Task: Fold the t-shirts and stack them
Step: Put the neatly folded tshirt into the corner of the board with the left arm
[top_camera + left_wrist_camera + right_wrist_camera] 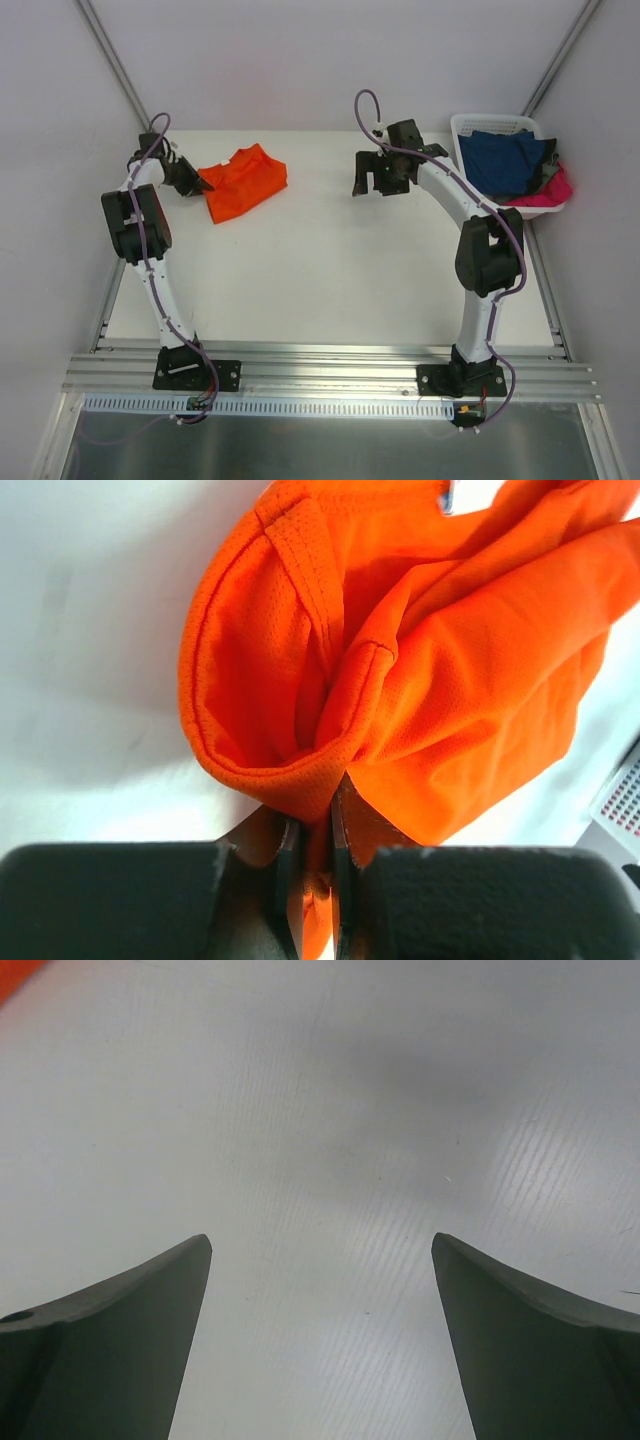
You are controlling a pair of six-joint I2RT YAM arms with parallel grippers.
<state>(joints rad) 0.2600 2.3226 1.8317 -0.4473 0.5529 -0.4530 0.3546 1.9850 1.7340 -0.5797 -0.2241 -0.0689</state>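
A bright orange t-shirt point(243, 181) lies bunched at the back left of the table. My left gripper point(204, 183) is at its left edge, shut on a fold of the orange t-shirt point(420, 650); the cloth is pinched between the jaws of the left gripper point(316, 810). My right gripper point(367, 186) hangs open over bare table right of centre; in its wrist view the right gripper point(322, 1245) has nothing between its fingers. A navy blue t-shirt point(505, 160) and a hot pink one point(548, 193) lie in the basket.
A white slotted basket point(468, 127) stands at the back right corner of the table. Grey walls close in behind and at both sides. Aluminium rails run along the near edge by the arm bases.
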